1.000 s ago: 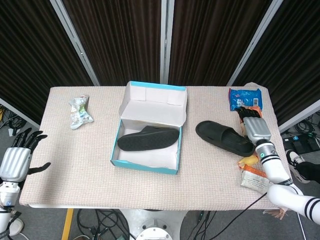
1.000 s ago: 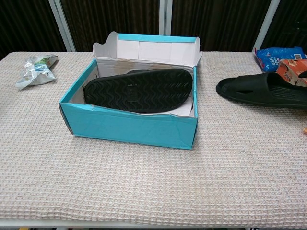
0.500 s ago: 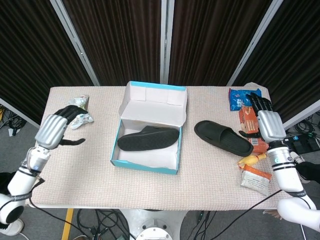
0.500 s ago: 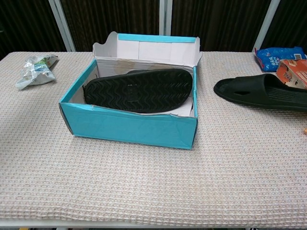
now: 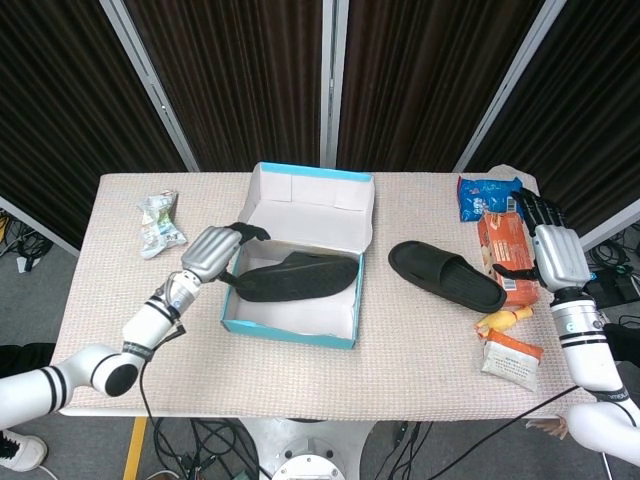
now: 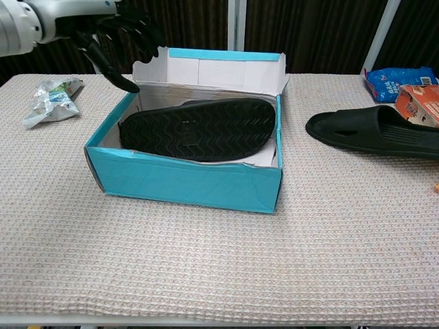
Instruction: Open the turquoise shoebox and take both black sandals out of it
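One sandal (image 5: pixel 297 277) in open shoebox (image 5: pixel 287 329), left robot hand (image 5: pixel 213 250) at rim

— What sits at the far left of the table (image 5: pixel 140 330)?

— A crumpled clear wrapper (image 5: pixel 158 224) with green and white print, lying alone on the beige waffle-weave cloth, well apart from everything else.

— And on the right side?

— A blue snack bag (image 5: pixel 487 195) near the back corner. Just in front of it lies an orange carton (image 5: pixel 505 255), lengthwise toward the front. Nearer the front edge is a small yellow item (image 5: pixel 499 320), possibly a toy; it is too small to be sure. Beside that lies a flat white and orange packet (image 5: pixel 511 359).

— Behind the table?

— Dark pleated curtains (image 5: pixel 240 80) divided by slanting grey poles (image 5: pixel 150 80). Cables (image 5: pixel 215 440) trail on the floor beneath.
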Available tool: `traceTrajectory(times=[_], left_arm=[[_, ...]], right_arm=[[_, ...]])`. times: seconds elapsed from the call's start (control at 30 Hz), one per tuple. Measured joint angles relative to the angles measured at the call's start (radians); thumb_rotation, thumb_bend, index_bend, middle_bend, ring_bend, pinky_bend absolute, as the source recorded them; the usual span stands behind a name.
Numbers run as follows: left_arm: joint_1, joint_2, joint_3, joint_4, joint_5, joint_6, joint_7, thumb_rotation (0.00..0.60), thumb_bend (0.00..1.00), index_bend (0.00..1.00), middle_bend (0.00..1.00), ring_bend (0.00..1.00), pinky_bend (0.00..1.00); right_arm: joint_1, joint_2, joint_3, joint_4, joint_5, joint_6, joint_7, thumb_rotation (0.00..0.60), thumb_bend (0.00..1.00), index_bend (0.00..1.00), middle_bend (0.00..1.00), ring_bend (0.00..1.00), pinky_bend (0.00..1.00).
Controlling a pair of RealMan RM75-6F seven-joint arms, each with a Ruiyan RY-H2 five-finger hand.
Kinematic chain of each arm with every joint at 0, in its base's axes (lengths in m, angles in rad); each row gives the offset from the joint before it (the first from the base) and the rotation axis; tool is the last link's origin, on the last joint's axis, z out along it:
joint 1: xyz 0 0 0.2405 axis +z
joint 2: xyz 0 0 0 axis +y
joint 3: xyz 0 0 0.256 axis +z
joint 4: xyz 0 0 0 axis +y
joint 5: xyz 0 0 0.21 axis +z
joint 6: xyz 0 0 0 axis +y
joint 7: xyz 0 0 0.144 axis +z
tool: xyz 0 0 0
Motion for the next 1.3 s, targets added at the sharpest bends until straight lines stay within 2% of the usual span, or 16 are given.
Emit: traceTrajectory(times=[0.3,0.53,0.63,0.77,0.9,1.07,1.3], left_arm=[[-0.093,-0.107,0.037,0.046,-0.261,-0.011,0.225,0.600,0.04,0.24,0.28,0.24,0.42],[-0.136,-0.168,0.092,0.074,-0.436,0.037,0.374,0.600,0.04,0.23,0.28,0.25,0.42],[-0.148,-0.197,0.109,0.086,-0.479,0.068,0.412,0.600,0.04,0.23,0.29,0.27,0.42],[-0.148,-0.220,0.114,0.095,-0.469,0.091,0.411,0.600,0.04,0.23,0.34,0.32,0.42],[-0.141,-0.245,0.122,0.107,-0.408,0.110,0.398,0.600,0.04,0.24,0.37,0.34,0.43],[-0.125,-0.290,0.137,0.140,-0.308,0.151,0.379,0.600,0.04,0.32,0.44,0.41,0.49],[-0.103,-0.346,0.163,0.205,-0.165,0.185,0.342,0.600,0.04,0.39,0.49,0.45,0.51]], right_arm=[[-0.003,-0.009,-0.007,0.023,-0.006,-0.013,0.017,0.600,0.00,0.00,0.00,0.00,0.00],[-0.008,-0.013,-0.011,0.035,-0.014,-0.016,0.028,0.600,0.00,0.00,0.00,0.00,0.00],[-0.008,-0.017,-0.011,0.040,-0.015,-0.017,0.031,0.600,0.00,0.00,0.00,0.00,0.00],[-0.007,-0.022,-0.009,0.044,-0.017,-0.016,0.036,0.600,0.00,0.00,0.00,0.00,0.00],[-0.008,-0.024,-0.006,0.044,-0.018,-0.011,0.033,0.600,0.00,0.00,0.00,0.00,0.00],[-0.010,-0.023,-0.002,0.041,-0.013,-0.006,0.029,0.600,0.00,0.00,0.00,0.00,0.00],[-0.010,-0.028,0.005,0.038,-0.003,0.001,0.015,0.600,0.00,0.00,0.00,0.00,0.00]])
